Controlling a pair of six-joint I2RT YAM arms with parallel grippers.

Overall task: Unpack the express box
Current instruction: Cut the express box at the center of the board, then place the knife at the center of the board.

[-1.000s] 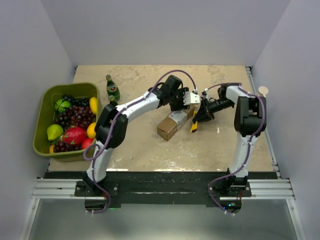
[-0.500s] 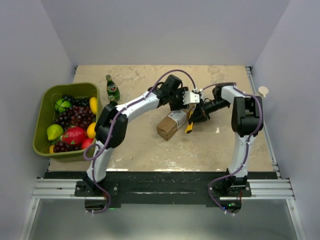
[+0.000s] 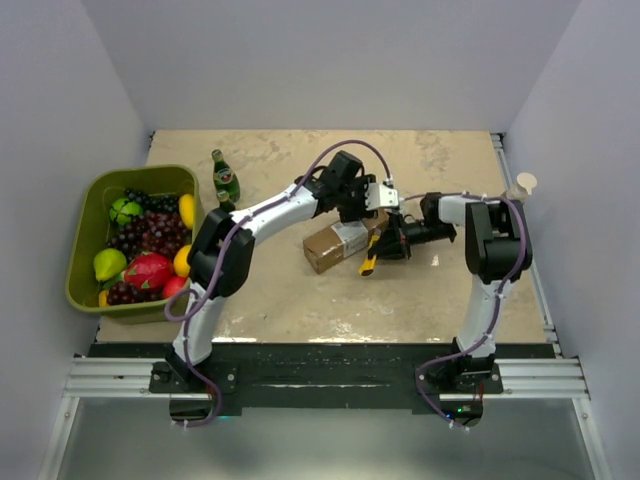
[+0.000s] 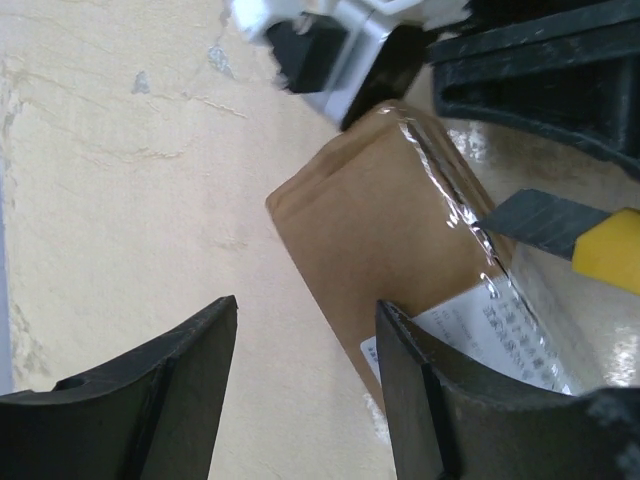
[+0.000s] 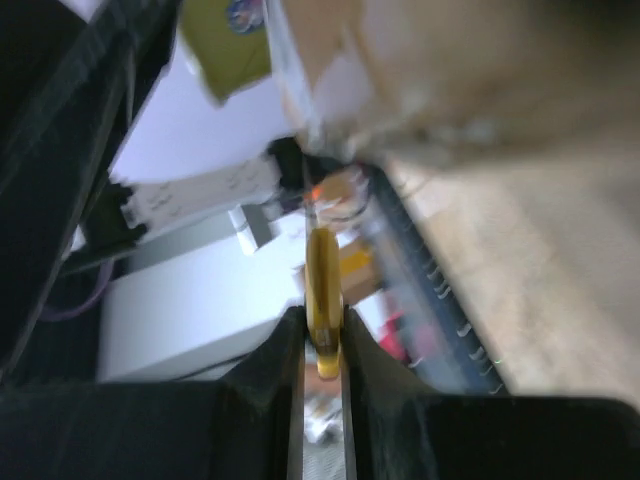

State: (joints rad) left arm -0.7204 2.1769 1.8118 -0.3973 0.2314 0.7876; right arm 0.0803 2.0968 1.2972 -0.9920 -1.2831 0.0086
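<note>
The express box (image 3: 335, 245), a brown carton with a white label, lies on its side mid-table. In the left wrist view it (image 4: 390, 220) shows taped along its top, its label end against my right fingertip. My left gripper (image 3: 388, 208) is open and empty (image 4: 305, 305), just above the box's right end. My right gripper (image 3: 395, 240) is shut on the yellow utility knife (image 3: 368, 257), held at the box's right end. The right wrist view shows the knife (image 5: 322, 290) pinched edge-on between the fingers, with the box (image 5: 450, 60) blurred above. The knife's grey front (image 4: 530, 220) lies against the box's taped seam.
A green bin (image 3: 85, 200) of fruit stands at the left edge. A green bottle (image 3: 225, 180) stands upright next to it. A small white disc (image 3: 527, 183) sits at the right wall. White walls enclose the table on three sides.
The right gripper has moved left and nearer with the knife. The box has swung from a diagonal to lie nearly crosswise, shifted a little left. The left gripper has barely moved.
</note>
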